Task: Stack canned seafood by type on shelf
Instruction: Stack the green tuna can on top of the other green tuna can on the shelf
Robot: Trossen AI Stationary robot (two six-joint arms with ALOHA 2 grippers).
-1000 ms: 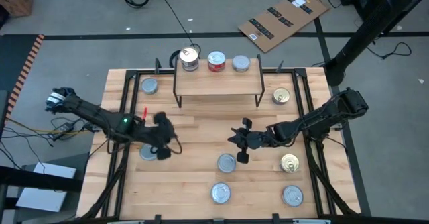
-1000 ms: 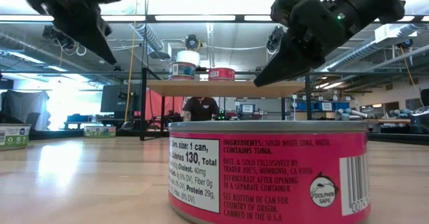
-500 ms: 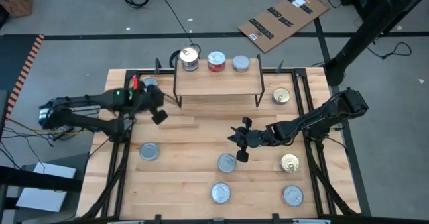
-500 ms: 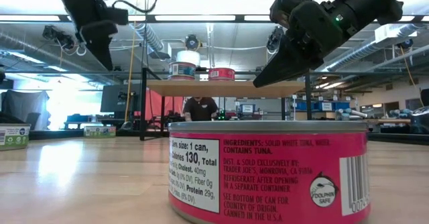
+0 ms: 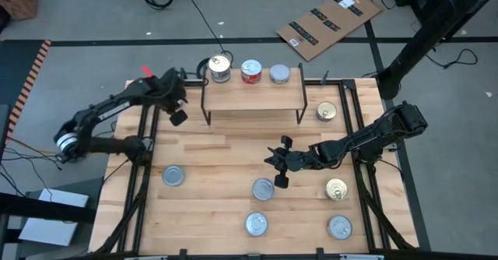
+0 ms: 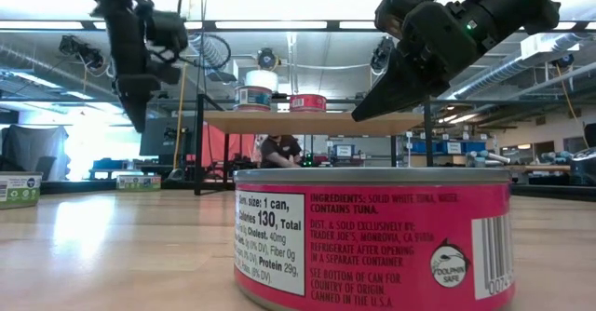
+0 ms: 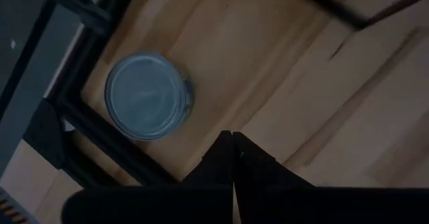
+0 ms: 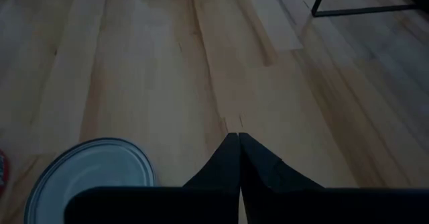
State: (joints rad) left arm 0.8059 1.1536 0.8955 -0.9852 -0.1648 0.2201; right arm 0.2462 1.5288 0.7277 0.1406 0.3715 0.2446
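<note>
The left end effector (image 5: 177,117), fingers together and empty, hovers beside a silver tin (image 7: 143,95); it must open, then descend to grasp

Tins (image 5: 251,71) line the shelf (image 5: 253,96); others dot tabletop.

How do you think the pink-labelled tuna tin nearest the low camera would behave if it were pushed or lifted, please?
The tuna tin is squat and wide, so it would likely slide rather than tip. It looks like sealed metal, so probably rigid and fairly heavy for its size. Its smooth printed wall may be slippery for fingers.
</note>
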